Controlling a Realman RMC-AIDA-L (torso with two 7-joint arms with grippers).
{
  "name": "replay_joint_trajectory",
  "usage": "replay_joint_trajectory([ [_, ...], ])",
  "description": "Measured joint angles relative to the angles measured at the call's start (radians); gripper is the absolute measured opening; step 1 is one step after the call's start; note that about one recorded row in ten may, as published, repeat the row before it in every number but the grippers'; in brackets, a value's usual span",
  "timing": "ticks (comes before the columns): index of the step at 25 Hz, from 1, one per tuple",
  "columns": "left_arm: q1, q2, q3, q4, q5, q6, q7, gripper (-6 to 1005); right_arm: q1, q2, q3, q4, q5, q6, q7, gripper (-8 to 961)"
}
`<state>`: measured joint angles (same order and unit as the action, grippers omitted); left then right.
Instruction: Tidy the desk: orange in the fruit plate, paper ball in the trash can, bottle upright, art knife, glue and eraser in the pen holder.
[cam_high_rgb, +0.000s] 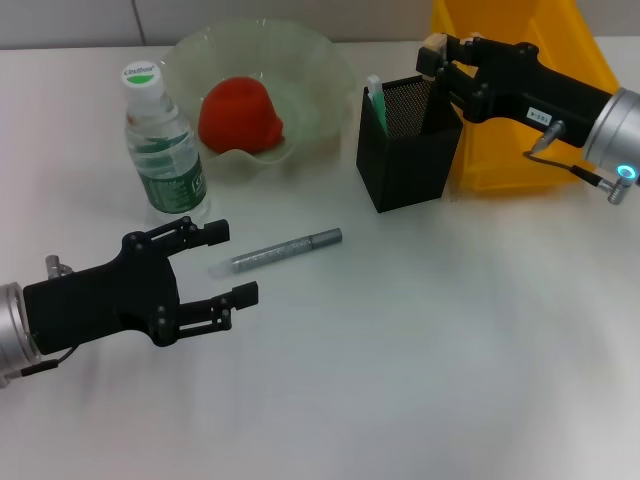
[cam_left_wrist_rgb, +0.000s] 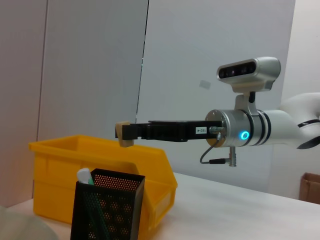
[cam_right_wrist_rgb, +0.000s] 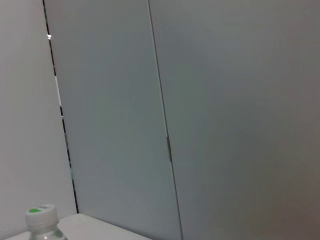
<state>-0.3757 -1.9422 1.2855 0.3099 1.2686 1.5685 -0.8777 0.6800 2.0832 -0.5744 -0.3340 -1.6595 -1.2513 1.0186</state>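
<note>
Holding a small tan block that looks like the eraser (cam_high_rgb: 434, 44) between its fingertips, the right end effector (cam_high_rgb: 436, 60) hangs just above the back rim of the black mesh pen holder (cam_high_rgb: 408, 150); the left wrist view shows the block pinched at the tip, clear of the holder's rim. A green-and-white stick, possibly the glue (cam_high_rgb: 375, 100), stands in the holder's near-left corner, though its label is too small to read. Behind the holder sits a yellow bin (cam_high_rgb: 520, 40).

The left end effector (cam_high_rgb: 235, 262) hovers low over the white surface (cam_high_rgb: 420, 350) with its fingers spread wide, gripping nothing. Just beyond its fingertips lies the silver art knife (cam_high_rgb: 280, 250), flat and angled toward the holder. The bottle (cam_high_rgb: 162, 140) stands upright with its green-marked cap on, beside the pale green fruit plate (cam_high_rgb: 320, 70), which holds the reddish-orange fruit (cam_high_rgb: 240, 115).
</note>
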Motion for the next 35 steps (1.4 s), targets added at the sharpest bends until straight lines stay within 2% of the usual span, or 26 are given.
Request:
replay_joint_trajectory([
  [6,0.005,-0.001,0.000,0.000,0.000,0.001,0.004,819,0.017,0.000,-0.004,0.013,-0.006,0.029,0.001,422],
  [11,0.007,-0.001,0.001,0.000,0.000,0.006,0.005,819,0.022,-0.001,-0.058,0.009,-0.004,0.071,0.031,428],
  [20,0.010,0.001,0.000,0.000,0.000,0.016,0.006,818,0.024,-0.001,-0.063,0.007,-0.002,0.080,0.038,440],
  [26,0.009,0.003,0.000,0.000,0.000,0.018,0.003,818,0.024,0.000,-0.061,0.006,-0.002,0.078,0.038,636],
  [35,0.009,0.003,0.000,0.001,0.000,0.020,0.002,819,0.020,0.000,-0.055,0.003,-0.002,0.078,0.038,662],
])
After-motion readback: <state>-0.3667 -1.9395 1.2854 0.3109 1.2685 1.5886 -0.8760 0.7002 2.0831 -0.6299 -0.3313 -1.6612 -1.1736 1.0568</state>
